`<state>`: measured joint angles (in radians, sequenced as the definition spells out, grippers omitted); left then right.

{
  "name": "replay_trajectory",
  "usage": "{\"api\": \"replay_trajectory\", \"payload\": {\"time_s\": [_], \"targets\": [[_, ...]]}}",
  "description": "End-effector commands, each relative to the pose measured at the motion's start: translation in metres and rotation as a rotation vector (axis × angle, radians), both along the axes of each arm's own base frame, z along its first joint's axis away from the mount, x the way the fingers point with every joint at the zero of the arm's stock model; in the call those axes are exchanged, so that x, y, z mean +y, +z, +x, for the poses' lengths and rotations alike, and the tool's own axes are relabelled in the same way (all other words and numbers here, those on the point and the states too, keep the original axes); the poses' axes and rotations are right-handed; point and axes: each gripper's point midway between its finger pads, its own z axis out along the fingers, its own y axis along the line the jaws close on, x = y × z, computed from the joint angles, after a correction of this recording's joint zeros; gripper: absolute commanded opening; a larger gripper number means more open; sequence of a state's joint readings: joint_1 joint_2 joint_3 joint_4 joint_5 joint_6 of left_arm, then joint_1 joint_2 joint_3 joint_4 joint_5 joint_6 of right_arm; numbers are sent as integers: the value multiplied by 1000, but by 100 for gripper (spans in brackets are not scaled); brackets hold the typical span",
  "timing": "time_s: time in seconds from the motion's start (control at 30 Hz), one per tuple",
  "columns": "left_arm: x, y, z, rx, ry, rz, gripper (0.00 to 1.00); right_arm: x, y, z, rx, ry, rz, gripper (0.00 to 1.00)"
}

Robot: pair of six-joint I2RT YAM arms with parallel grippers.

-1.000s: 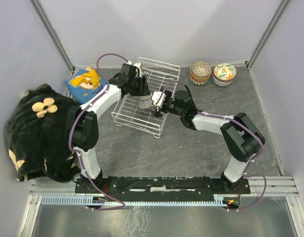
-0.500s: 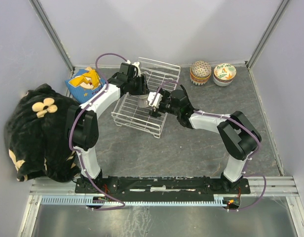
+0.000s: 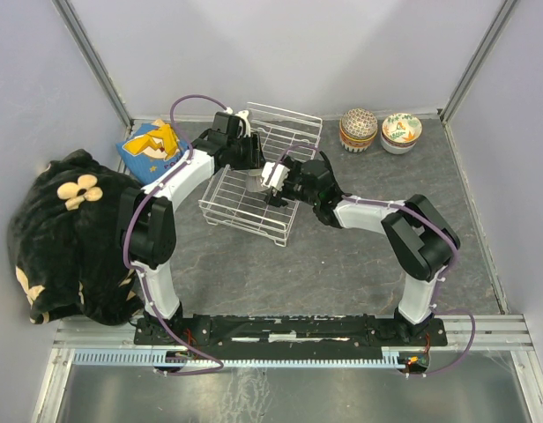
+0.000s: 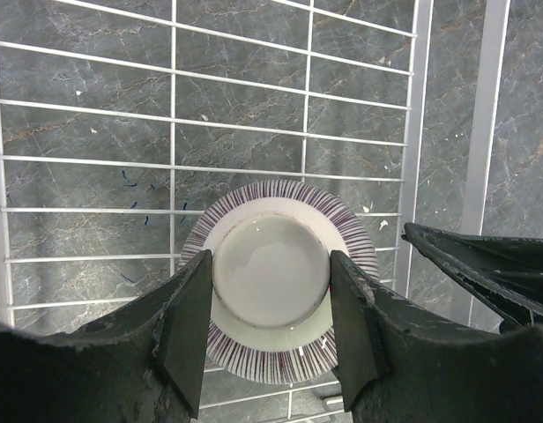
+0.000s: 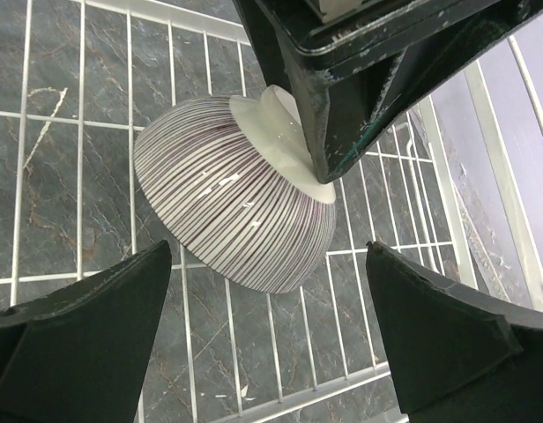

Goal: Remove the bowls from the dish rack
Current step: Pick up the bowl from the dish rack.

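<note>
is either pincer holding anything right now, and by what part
The left pincer grips the small round purple-striped white ceramic bowl, upside down, by its foot ring. The right pincer stands open, holding nothing.

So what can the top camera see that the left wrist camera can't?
Only the top camera shows the whole left arm and right arm. It also shows a dotted bowl and a pale bowl on the table beyond the rack, a black flowery blanket and a blue-and-yellow thing. Only the left wrist camera shows, up close, the left fingers pinching the foot of a bottom-up striped bowl. Both show the white dish rack and the grey table.
</note>
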<state>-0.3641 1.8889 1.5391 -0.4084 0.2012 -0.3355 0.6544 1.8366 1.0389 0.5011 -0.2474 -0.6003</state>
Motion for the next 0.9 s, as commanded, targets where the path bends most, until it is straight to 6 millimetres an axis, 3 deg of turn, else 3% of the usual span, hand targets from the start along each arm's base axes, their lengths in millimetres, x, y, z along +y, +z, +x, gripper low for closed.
{"api": "replay_trajectory", "payload": {"time_s": [0.0, 0.87], "targets": [[-12, 27, 16, -62, 2, -87, 25, 8, 28, 17, -79, -30, 48, 99], [-12, 22, 18, -49, -7, -95, 25, 10, 47, 29, -136, -75, 123, 99]]}}
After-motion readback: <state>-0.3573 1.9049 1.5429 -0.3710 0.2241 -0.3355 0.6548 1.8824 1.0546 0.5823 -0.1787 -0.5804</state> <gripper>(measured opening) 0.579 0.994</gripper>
